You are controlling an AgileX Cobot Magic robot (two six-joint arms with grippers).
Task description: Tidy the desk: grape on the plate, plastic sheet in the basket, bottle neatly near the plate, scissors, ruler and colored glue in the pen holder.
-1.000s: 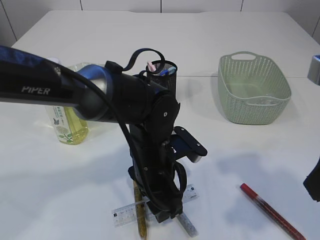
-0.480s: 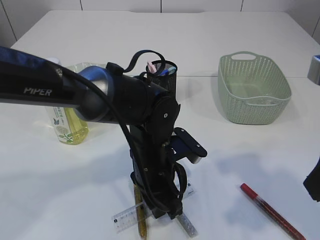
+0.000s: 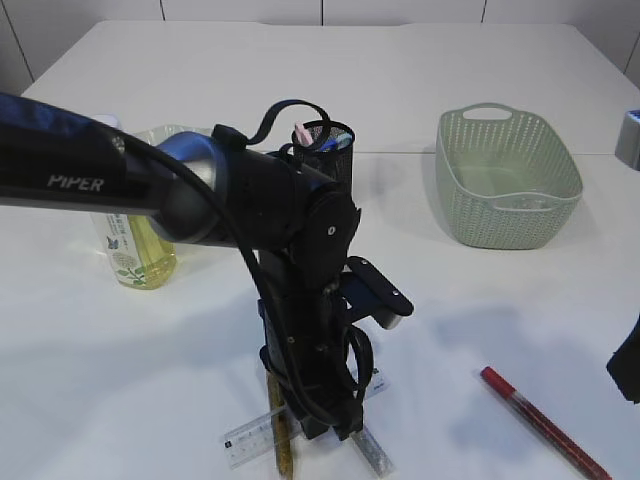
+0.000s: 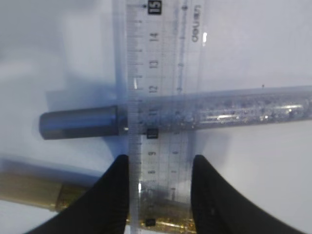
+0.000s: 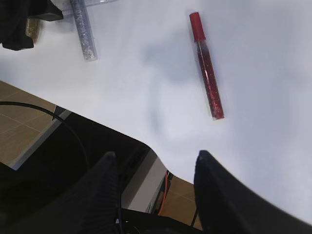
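Left gripper (image 4: pixel 158 187) fingers pinch the clear ruler (image 4: pixel 161 97) by both long edges. Right gripper (image 5: pixel 153 161) hangs open near the table edge (image 5: pixel 97 117), beside the red glue (image 5: pixel 207 73).

We see a white table (image 3: pixel 120 370) carrying everything. A green basket (image 3: pixel 508 178) sits toward the far right, a mesh pen holder (image 3: pixel 330 145) near the far middle, a yellow bottle (image 3: pixel 132 245) at the left. By the near edge lie a clear ruler (image 3: pixel 245 437), gold glue (image 3: pixel 284 455), silver glue (image 3: pixel 372 452) and red glue (image 3: pixel 540 420).
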